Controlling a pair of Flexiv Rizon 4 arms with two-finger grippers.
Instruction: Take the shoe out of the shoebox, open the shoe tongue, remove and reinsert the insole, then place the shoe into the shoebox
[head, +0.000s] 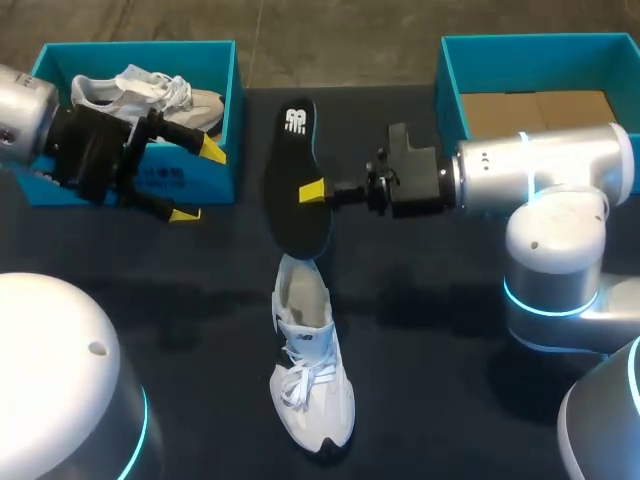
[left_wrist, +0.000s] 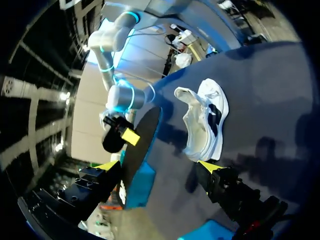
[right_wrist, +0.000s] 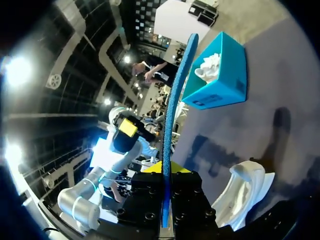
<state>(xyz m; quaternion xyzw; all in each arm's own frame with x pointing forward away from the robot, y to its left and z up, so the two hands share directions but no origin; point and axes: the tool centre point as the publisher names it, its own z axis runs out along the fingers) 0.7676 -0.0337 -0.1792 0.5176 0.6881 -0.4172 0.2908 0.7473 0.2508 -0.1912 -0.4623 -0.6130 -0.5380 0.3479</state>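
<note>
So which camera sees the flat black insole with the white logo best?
The head view: the flat black insole shows its whole face. The right wrist view sees only its thin blue edge; the left wrist view, a dark slanted sliver.

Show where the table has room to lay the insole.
Free: the table between the shoe and the right arm, and between the shoe and the left box. Crowded: between that box and the right box, where the right end effector holds the insole.

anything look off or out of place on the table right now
Nothing damaged or spilled. The one thing out of place is the insole: it is out of the white shoe, held roughly flat by the right gripper just beyond the shoe's heel.
</note>
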